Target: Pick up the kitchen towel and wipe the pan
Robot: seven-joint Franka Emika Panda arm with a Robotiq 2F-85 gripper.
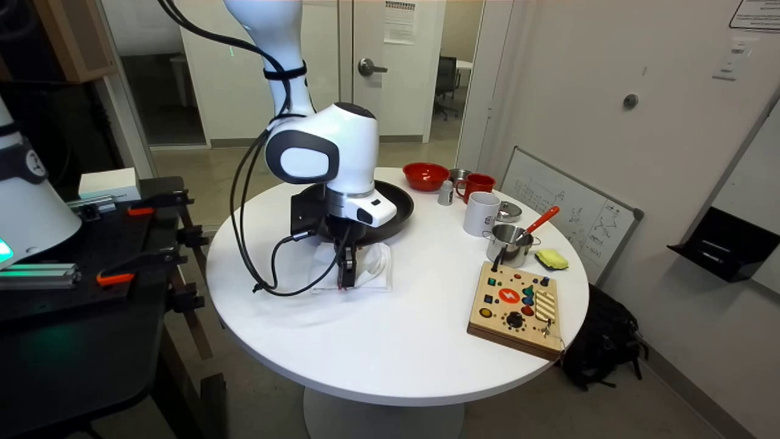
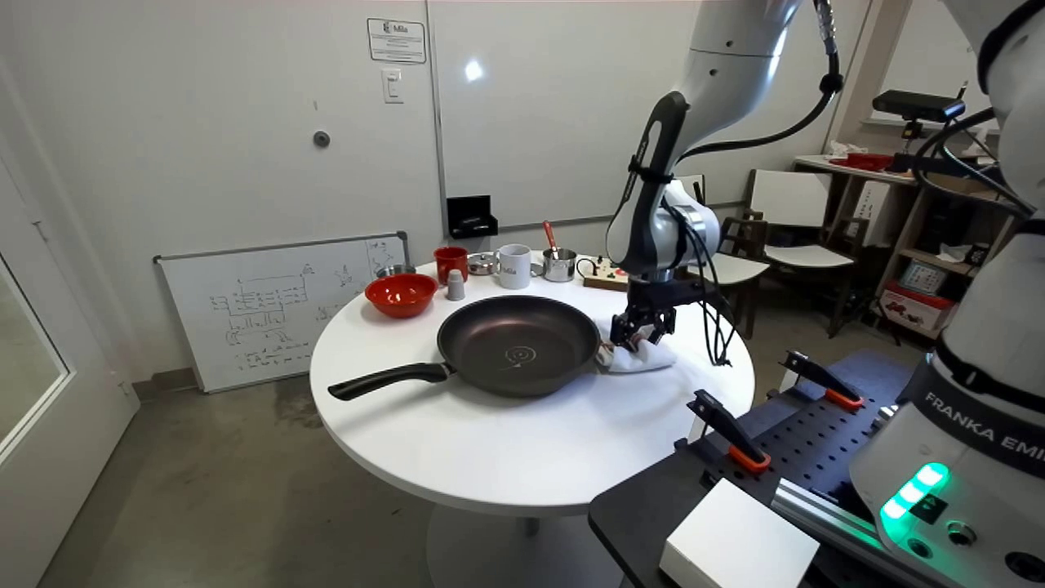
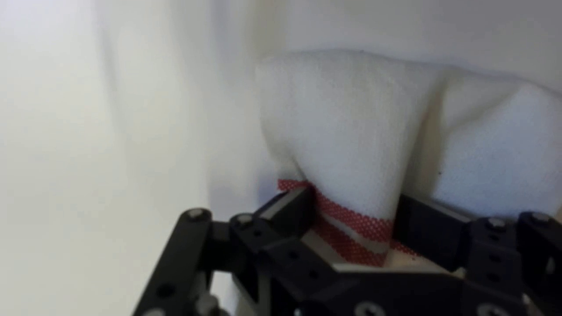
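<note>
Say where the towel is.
In an exterior view, the towel lies on the table, right of the pan; the wrist view shows it bunched between the gripper's jaws.

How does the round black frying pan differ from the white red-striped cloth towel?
The pan is black; the towel is white with red stripes. The pan is smooth; the towel is creased. The pan lies apart from the black fingers; the towel is bunched between them. Both rest on the round white table.
</note>
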